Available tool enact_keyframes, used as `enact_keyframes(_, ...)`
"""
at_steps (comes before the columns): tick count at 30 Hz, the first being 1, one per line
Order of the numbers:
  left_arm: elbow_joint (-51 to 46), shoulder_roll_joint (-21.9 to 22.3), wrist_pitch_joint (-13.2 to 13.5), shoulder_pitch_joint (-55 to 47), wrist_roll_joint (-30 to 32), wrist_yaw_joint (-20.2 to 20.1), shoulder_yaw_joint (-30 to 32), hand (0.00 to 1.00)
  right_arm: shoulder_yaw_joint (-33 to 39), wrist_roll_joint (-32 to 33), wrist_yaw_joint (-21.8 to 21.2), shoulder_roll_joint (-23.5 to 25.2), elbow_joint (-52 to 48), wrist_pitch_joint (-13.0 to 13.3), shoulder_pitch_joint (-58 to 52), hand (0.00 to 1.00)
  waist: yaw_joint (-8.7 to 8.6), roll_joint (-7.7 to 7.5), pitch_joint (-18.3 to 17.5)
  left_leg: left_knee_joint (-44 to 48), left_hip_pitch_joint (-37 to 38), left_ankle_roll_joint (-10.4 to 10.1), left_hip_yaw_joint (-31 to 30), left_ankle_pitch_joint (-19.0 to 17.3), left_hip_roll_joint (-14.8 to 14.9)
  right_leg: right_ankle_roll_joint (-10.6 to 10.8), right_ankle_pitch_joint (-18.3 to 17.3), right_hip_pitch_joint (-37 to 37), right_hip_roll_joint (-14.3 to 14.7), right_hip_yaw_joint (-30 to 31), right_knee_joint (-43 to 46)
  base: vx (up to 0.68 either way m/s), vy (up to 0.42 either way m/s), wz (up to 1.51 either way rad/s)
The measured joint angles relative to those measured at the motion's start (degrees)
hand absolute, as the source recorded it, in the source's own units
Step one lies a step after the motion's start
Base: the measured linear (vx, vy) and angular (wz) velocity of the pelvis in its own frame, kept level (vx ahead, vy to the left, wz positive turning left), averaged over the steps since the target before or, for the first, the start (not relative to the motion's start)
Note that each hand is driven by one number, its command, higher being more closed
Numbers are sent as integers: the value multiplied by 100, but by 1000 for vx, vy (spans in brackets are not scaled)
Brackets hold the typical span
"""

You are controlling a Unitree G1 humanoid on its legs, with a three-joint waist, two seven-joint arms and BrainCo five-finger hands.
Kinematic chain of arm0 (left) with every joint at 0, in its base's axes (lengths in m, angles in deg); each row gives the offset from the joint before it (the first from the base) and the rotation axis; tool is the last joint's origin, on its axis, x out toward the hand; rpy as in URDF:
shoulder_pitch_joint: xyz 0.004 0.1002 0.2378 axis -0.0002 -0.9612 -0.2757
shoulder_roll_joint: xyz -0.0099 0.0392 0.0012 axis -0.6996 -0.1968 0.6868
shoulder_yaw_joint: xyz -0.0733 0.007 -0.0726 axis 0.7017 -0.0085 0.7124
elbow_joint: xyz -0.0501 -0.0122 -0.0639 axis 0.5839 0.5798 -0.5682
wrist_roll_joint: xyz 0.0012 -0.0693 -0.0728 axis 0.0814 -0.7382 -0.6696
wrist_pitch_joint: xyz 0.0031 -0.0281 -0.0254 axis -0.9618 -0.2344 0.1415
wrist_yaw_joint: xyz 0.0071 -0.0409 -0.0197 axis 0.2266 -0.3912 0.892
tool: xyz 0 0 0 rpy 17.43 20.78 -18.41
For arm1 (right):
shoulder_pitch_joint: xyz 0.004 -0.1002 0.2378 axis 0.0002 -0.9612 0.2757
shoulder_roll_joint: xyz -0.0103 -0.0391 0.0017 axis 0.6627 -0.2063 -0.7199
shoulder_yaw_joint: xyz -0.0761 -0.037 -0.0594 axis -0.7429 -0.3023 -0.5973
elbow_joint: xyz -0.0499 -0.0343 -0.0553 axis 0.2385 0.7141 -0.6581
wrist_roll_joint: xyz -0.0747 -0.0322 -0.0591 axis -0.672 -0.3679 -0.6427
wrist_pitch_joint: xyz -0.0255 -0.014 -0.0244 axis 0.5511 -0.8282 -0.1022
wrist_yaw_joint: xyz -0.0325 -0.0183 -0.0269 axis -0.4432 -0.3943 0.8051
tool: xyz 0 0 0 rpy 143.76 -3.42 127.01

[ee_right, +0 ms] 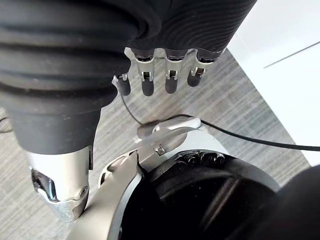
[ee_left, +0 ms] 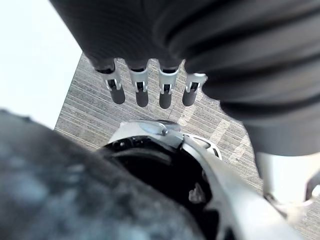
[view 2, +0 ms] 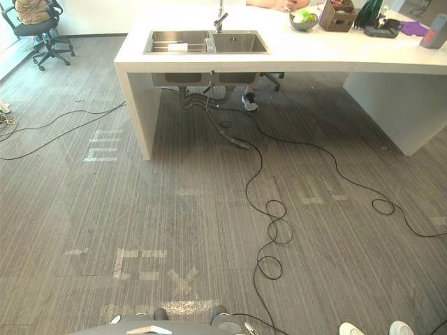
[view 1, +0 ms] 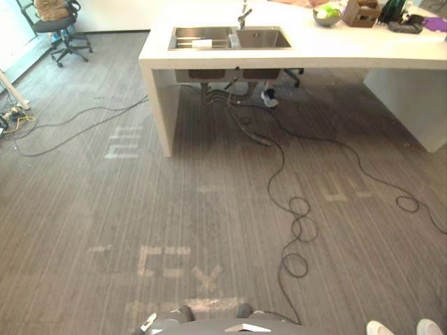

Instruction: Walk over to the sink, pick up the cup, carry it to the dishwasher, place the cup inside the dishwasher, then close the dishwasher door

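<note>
Stage: approach. The robot stands well short of the sink (view 1: 265, 38), which is set in a white counter (view 1: 328, 45).
Cup: a small pale upright thing (view 1: 234, 40) at the divider between the sink's basins is probably the cup. It is too small to confirm.
Left hand (ee_left: 142, 92): fingers straight and relaxed, holding nothing.
Right hand (ee_right: 148, 82): fingers likewise slack, holding nothing.
Risk, footing: a grey hose (view 1: 253, 134) trails out from beneath the sink, and thin cables (view 1: 77, 129) cross the floor left of the sink. Either could catch a foot.
Risk, grasp: a white item (view 1: 202, 43) lies just beside the cup and the faucet (view 1: 244, 14) stands just behind it. Crowded fingers could knock the cup over.
Risk, bystander: a person's white shoes (view 1: 380, 327) stand well in front of the sink, to its right. A turn with the cup could meet them.
Counts: sink, one with two basins; faucet, one; likely cup, one; white item, one; hose, one.
Counts, right of sink: bowl (view 1: 326, 15), one; box (view 1: 361, 12), one.
Counts, elsewhere: office chair (view 1: 59, 28), one, far left of sink; white shoes, two; a further shoe (view 1: 269, 99), one, below the sink.
</note>
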Motion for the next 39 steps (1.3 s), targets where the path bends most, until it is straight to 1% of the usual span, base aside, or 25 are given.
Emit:
enact_keyframes(1,54,7,-13,6,-199,-191,-5,0,-3,5,-13,3,-1,69,-14,0,-7,-31,15,-100,123,-16,-5,26,-3,11,13,128,21,-72,-98,55,-4,3)
enact_keyframes(2,87,-14,-59,2,-436,-252,-31,0,-21,8,-13,9,-9,158,-7,0,-15,12,0,-153,218,-29,-23,36,-8,16,16,244,31,-156,-179,68,-1,7)
enact_keyframes(3,92,-28,-75,-10,-527,-255,-44,0,-30,17,-11,12,-16,206,-5,0,-21,7,-7,-167,225,-30,-49,38,-9,19,16,271,35,-192,-210,71,2,22)
enact_keyframes(4,93,-51,-89,-3,-579,-255,-111,0,-121,86,7,7,-33,317,6,0,-38,-25,5,-252,224,-53,-176,83,-40,31,14,313,29,-341,-260,67,9,47)
enact_keyframes(5,69,-101,-96,27,-581,-255,-245,0,-209,258,56,1,-30,424,43,0,-57,17,-24,-346,215,-33,-328,176,-73,56,9,350,26,-517,-292,99,9,60)
enact_keyframes(7,38,-179,-130,118,-561,-260,-367,0,-233,421,200,21,-22,529,242,0,-61,-20,-15,-460,178,5,-545,301,-106,57,24,371,23,-749,-313,92,11,64)
enact_keyframes(9,0,-230,-48,191,-397,-293,-520,0,-230,479,283,55,-25,665,495,0,13,-43,0,-457,156,34,-636,350,-111,68,31,402,25,-801,-320,38,4,33)
enact_keyframes(10,-10,-220,108,242,-141,-301,-680,0,-225,479,290,79,-26,765,703,0,90,-42,0,-456,184,34,-646,351,-114,78,24,426,26,-815,-323,23,8,11)
enact_keyframes(11,-101,-215,384,277,162,-262,-763,0,-227,455,300,137,-42,885,949,0,120,-36,-3,-457,191,34,-663,351,-117,84,19,436,29,-827,-323,17,12,8)
enact_keyframes(12,-242,-216,544,286,238,-219,-789,0,-232,452,318,185,-62,940,1072,0,130,-34,-1,-457,181,32,-676,354,-118,84,19,434,30,-835,-324,-1,13,13)
enact_keyframes(14,-563,-139,1015,577,475,260,-904,0,-242,407,423,372,-127,1166,1405,0,152,-33,0,-461,142,25,-774,381,-133,84,19,433,30,-886,-324,-16,15,18)
enact_keyframes(15,-688,-108,1128,639,497,367,-900,0,-243,355,433,402,-158,1200,1450,0,161,-34,0,-465,133,29,-777,385,-135,83,20,427,30,-887,-324,-23,25,8)
enact_keyframes(16,-908,23,1296,798,618,650,-898,0,-250,213,520,446,-226,1297,1532,0,182,-35,-1,-481,114,42,-776,394,-140,74,26,423,29,-879,-324,0,0,0)
enact_keyframes(17,-962,86,1370,903,650,761,-897,0,-250,188,544,452,-237,1341,1579,0,190,-35,-1,-486,105,49,-776,399,-143,67,31,417,30,-876,-324,0,0,0)
enact_keyframes(19,-1171,198,1442,1196,717,1091,-895,0,-245,29,680,417,-231,1337,1626,0,196,-49,-1,-488,90,57,-775,404,-146,52,43,388,41,-829,-323,-20,29,-8)
enact_keyframes(20,-1193,193,1437,1249,718,1169,-886,0,-243,6,642,388,-231,1324,1625,0,196,-51,-2,-490,82,58,-766,405,-145,48,45,375,46,-809,-323,-9,28,-14)
enact_keyframes(22,-1241,176,1396,1321,768,1406,-849,0,-232,-1,477,213,-232,1278,1588,0,132,-50,0,-492,50,66,-736,410,-142,43,48,315,56,-755,-322,9,26,-11)
enact_keyframes(24,-1222,181,1392,1300,971,1580,-855,0,-232,-10,334,112,-234,1247,1492,0,113,-53,1,-494,57,67,-734,408,-136,43,47,316,68,-738,-322,28,21,-4)
enact_keyframes(27,-1088,185,1929,1111,1339,2074,-859,0,-241,-2,232,96,-234,1148,1357,0,124,-63,8,-494,51,67,-688,407,-120,36,51,283,125,-678,-322,24,11,-9)
enact_keyframes(28,-1089,183,2061,1059,1405,2183,-839,0,-248,-2,237,124,-235,1148,1320,0,170,-60,9,-494,48,64,-626,406,-104,20,62,248,138,-611,-322,12,12,-22)
enact_keyframes(30,-1088,195,2122,1001,1513,2244,-844,0,-264,-1,269,171,-242,1151,1271,0,166,-57,12,-495,47,63,-582,405,-91,4,73,226,142,-564,-322,12,17,-17)
enact_keyframes(33,-1066,316,2131,885,1501,2339,-846,0,-405,0,403,196,-293,1155,1145,0,153,-58,12,-495,93,51,-498,395,-79,-10,81,231,142,-487,-322,10,28,-14)
enact_keyframes(35,-1057,444,2257,733,1247,2412,-840,0,-434,-2,436,227,-472,1158,935,0,145,-62,15,-495,123,48,-436,390,-51,-25,91,230,145,-423,-322,9,30,-16)
enact_keyframes(37,-1057,479,2291,643,1132,2503,-826,0,-434,-10,472,278,-488,1176,825,0,152,-79,25,-495,169,27,-351,376,-32,-34,97,233,156,-347,-322,-4,18,-22)
enact_keyframes(39,-1057,538,2296,538,1033,2517,-652,0,-466,-138,471,298,-492,1176,753,0,150,-81,28,-496,206,6,-246,359,-20,-38,94,221,165,-250,-322,-8,19,-28)
